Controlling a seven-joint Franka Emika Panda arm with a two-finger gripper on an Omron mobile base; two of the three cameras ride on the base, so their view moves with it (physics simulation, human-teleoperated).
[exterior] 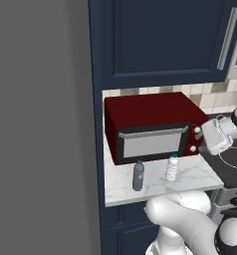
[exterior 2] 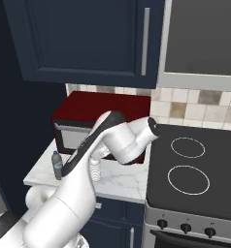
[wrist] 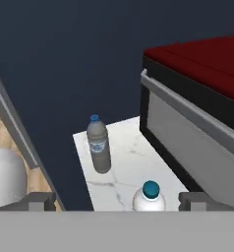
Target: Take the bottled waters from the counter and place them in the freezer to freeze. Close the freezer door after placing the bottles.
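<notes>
Two bottled waters stand on the white marble counter [exterior: 190,182] in front of the dark red microwave [exterior: 150,124]. The smoky grey bottle [exterior: 138,175] [wrist: 99,145] [exterior 2: 57,165] is on the left. The clear-white ribbed bottle with a blue cap [exterior: 173,168] [wrist: 149,198] is to its right, half hidden behind my arm in the right base view. My gripper [wrist: 116,203] is open and holds nothing, and the clear-white bottle sits low between its tips. A flat grey freezer panel [exterior: 41,129] stands left of the counter; I cannot tell whether it is open.
The black stovetop [exterior 2: 195,169] lies right of the counter, with my wrist [exterior: 217,135] above its left edge. Navy upper cabinets [exterior: 160,35] hang over the microwave. A navy side wall [wrist: 79,59] bounds the counter on the left.
</notes>
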